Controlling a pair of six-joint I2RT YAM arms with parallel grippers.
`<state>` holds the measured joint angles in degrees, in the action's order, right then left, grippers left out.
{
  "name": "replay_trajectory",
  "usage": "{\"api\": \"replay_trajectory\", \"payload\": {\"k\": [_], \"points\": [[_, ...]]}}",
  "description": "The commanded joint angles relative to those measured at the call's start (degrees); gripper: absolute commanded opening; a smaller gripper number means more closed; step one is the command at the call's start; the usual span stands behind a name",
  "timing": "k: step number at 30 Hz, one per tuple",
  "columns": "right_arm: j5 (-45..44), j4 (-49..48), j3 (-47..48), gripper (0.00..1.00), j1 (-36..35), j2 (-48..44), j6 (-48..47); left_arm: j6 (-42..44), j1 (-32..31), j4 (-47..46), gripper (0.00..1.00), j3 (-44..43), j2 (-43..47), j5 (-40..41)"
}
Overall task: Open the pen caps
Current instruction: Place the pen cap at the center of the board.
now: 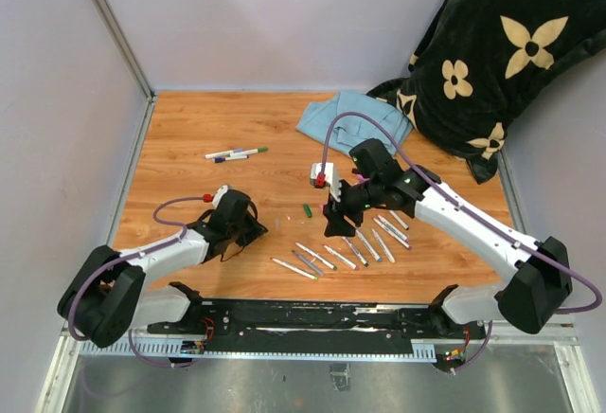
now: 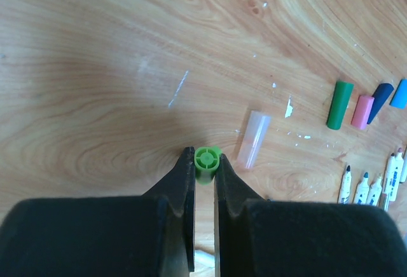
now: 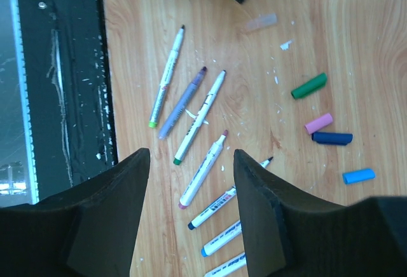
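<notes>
Left gripper (image 2: pixel 205 164) is clamped on a bright green cap (image 2: pixel 206 160), seen end-on between the two black fingers. The cap is held alone, with no barrel in it, low over the wooden table (image 2: pixel 95 67). Just to the right a clear cap (image 2: pixel 254 139) lies flat on the wood. Farther right four loose caps lie close together: a dark green cap (image 2: pixel 339 104), a pink cap (image 2: pixel 362 112), a navy cap (image 2: pixel 380 101) and a light blue cap (image 2: pixel 399 93). The right gripper (image 3: pixel 191 162) hangs with its fingers spread wide and nothing between them, above a row of uncapped markers (image 3: pixel 202 117) that lie at slight angles near the table's front edge. Three more markers (image 1: pixel 237 154) with coloured ends lie together at the back left, well apart from the rest. A blue cloth (image 1: pixel 355 121) and a dark flowered blanket (image 1: pixel 502 53) sit at the back right.
</notes>
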<state>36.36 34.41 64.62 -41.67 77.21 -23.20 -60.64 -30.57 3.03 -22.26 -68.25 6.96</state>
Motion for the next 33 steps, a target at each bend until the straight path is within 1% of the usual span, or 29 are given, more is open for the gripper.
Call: {"api": "replay_trajectory", "payload": {"k": [1,6,8,9,19,28,32,33], "points": [[5.9,2.1,-0.6,0.57,1.4,-1.9,-3.3,1.8,-1.2,0.7,0.09,-2.1,-3.5,2.6],[6.4,1.9,-0.6,0.58,3.5,-3.2,-3.0,3.4,-1.2,3.3,0.2,-3.7,-4.4,4.0],[6.8,1.7,-0.8,0.58,4.4,-3.8,-2.7,3.9,-1.2,4.1,0.29,-3.9,-4.0,4.6],[7.1,1.3,-0.9,0.58,4.7,-4.1,-2.4,4.1,-1.2,4.5,0.31,-4.0,-3.8,4.7],[8.0,1.1,-1.2,0.58,7.0,-5.0,-1.8,6.1,-1.3,8.3,0.34,-6.4,-1.9,5.6],[9.7,0.8,-1.4,0.58,9.1,-5.9,-1.9,9.7,-1.2,11.4,0.36,-10.4,6.0,7.8],[9.9,0.8,-1.6,0.58,9.5,-6.0,-2.1,12.9,-1.3,11.0,0.36,-12.4,7.2,8.9],[10.0,0.8,-1.5,0.58,9.6,-6.1,-2.2,13.6,-1.2,10.7,0.39,-12.8,7.1,9.1]]}}
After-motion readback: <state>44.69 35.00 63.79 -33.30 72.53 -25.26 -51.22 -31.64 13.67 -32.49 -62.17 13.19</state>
